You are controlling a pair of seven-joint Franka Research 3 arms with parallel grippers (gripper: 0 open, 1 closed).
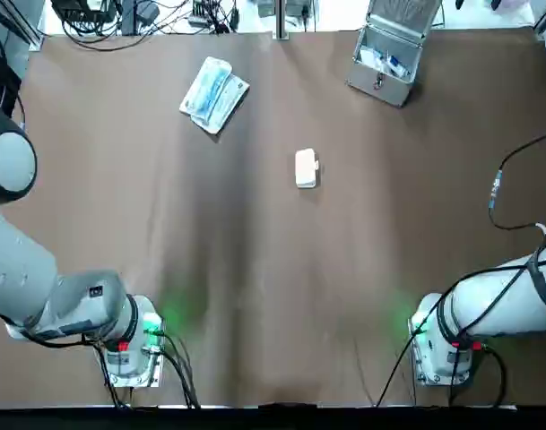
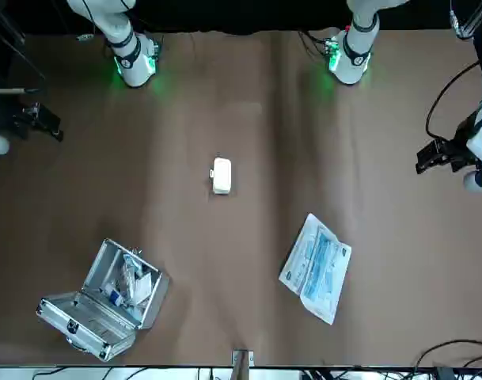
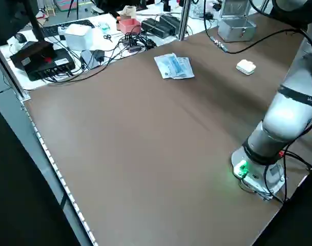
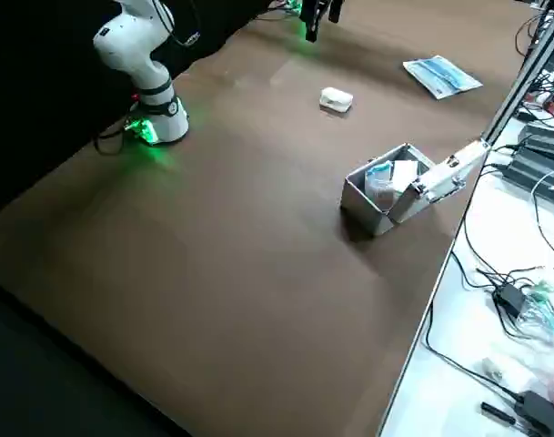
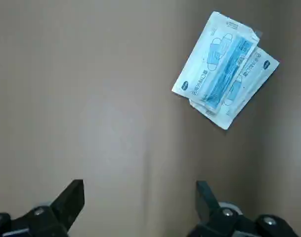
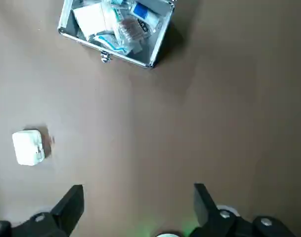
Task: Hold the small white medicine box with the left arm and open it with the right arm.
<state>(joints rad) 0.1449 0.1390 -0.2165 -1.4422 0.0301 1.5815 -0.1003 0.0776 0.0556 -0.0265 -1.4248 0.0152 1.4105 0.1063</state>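
Note:
The small white medicine box (image 1: 306, 168) lies flat near the middle of the brown table (image 1: 255, 287), with nothing touching it. It also shows in the front view (image 2: 221, 176), both side views (image 3: 246, 66) (image 4: 336, 99) and the right wrist view (image 6: 28, 146). My left gripper (image 5: 139, 203) hangs high over the table's left part, open and empty, well away from the box. My right gripper (image 6: 138, 206) is also raised and open, holding nothing, with the box off to one side below it.
Two blue-and-white mask packets (image 1: 213, 94) (image 5: 224, 91) lie overlapped at the far left of centre. An open metal first-aid case (image 1: 386, 63) (image 6: 115, 29) with supplies inside stands at the far right. Cables run along the table's far edge.

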